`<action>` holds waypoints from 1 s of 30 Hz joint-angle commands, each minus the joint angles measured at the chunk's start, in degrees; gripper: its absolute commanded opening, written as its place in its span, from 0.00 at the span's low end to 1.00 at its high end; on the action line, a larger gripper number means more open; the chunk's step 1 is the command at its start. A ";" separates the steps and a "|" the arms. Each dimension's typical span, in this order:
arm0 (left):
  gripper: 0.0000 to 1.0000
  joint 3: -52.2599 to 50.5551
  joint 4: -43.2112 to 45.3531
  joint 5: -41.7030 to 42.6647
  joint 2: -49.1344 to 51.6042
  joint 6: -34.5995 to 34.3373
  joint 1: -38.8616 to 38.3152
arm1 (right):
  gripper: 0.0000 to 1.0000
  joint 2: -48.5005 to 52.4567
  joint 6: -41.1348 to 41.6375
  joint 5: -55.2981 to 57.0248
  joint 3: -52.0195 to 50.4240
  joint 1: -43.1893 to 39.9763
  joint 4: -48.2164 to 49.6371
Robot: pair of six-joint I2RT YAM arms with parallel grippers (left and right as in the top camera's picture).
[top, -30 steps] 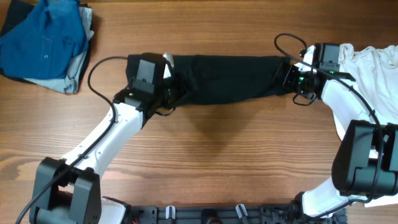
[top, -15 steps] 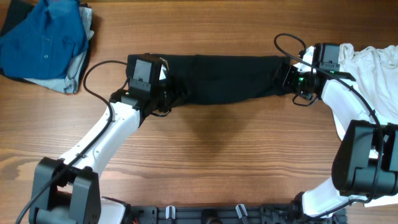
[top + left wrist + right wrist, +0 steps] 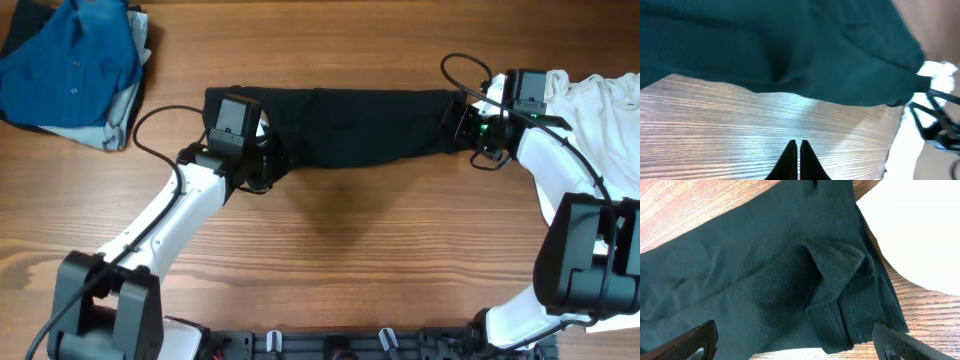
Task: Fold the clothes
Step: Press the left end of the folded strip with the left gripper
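Observation:
The clothes, a black T-shirt (image 3: 360, 125), lie folded into a long band across the far middle of the table. My left gripper (image 3: 268, 160) sits at the band's left end, by its near edge. In the left wrist view its fingers (image 3: 796, 145) are shut tip to tip over bare wood, with nothing between them and the dark cloth (image 3: 765, 50) just beyond. My right gripper (image 3: 463, 127) is at the band's right end. In the right wrist view it (image 3: 795, 347) stands open, its fingers either side of the hemmed fold of fabric (image 3: 790, 280).
A white T-shirt (image 3: 600, 125) lies at the right edge, close behind the right gripper, and shows as a white patch (image 3: 915, 225) in the right wrist view. A blue buttoned shirt (image 3: 75, 60) lies on grey cloth at the far left corner.
My left gripper has gone from open to shut and has drawn slightly nearer, off the shirt's near edge. The right arm and the shirt have not moved.

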 commanded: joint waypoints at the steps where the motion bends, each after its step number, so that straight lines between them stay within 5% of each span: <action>1: 0.04 0.22 -0.50 -1.09 4.63 1.33 -0.11 | 1.00 -1.16 0.48 -1.18 1.36 -0.02 0.63; 30: 0.04 0.22 14.36 -11.37 9.81 -1.33 10.99 | 1.00 -1.20 0.35 -4.79 1.36 -0.02 -0.37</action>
